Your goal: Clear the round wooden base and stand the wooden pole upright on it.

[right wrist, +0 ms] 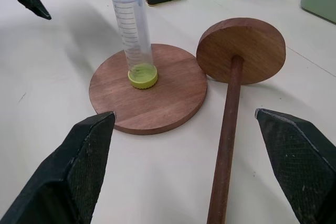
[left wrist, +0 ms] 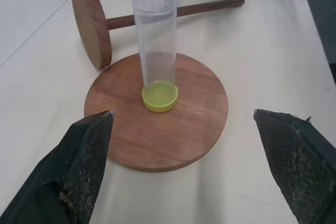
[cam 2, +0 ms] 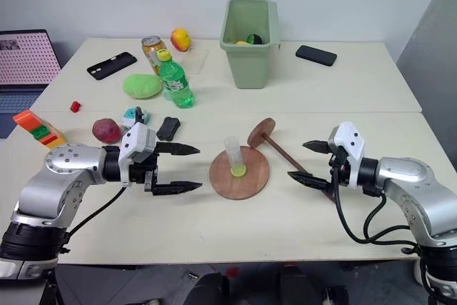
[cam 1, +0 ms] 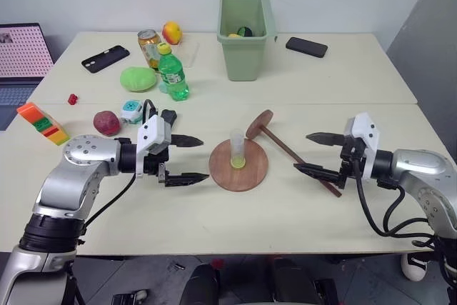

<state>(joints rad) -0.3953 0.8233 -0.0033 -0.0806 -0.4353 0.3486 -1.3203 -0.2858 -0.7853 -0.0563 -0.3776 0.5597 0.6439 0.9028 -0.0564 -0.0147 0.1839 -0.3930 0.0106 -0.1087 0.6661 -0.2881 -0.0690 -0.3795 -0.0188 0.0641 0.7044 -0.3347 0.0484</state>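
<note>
**Tube stands on the base; pole lies beside it, both grippers open**

The round wooden base (cam 1: pixel 239 166) lies flat on the near half of the table (cam 1: pixel 214 226), about midway between the two grippers. A clear plastic tube (cam 1: pixel 237 149) stands upright on its centre, resting on a yellow-green cap, which shows through the plastic at the bottom. It occupies the very spot in the middle of the disc.

The wooden pole (cam 1: pixel 296 156) lies on the table at about 2 o'clock from the base. Its fixed disc (cam 1: pixel 260 124) stands on edge, tilted, just beside the base's far right rim; whether the two touch cannot be told. The rod runs from there toward 4 o'clock, ending under the right gripper.

The left gripper (cam 1: pixel 191 159) hovers at 9 o'clock from the base, pointing at it, its two black fingers spread wide and holding nothing. The right gripper (cam 1: pixel 318 153) hangs at 3 o'clock, over the rod's free end, fingers likewise wide apart and empty.

Farther out, at 10 to 11 o'clock, sit a dark red fruit (cam 1: pixel 106 123), a small white and teal object (cam 1: pixel 131 111), a black block (cam 2: pixel 169 128), a green lump (cam 1: pixel 138 78), a green bottle (cam 1: pixel 172 75), a can (cam 1: pixel 148 45) and a yellow-red fruit (cam 1: pixel 171 32). A green bin (cam 1: pixel 245 33) stands at 12 o'clock, with a black phone (cam 1: pixel 306 46) at 1 o'clock and another phone (cam 1: pixel 106 58) far at 10. An orange and green block (cam 1: pixel 43 123) lies at the left edge near a laptop (cam 1: pixel 23 58).
</note>
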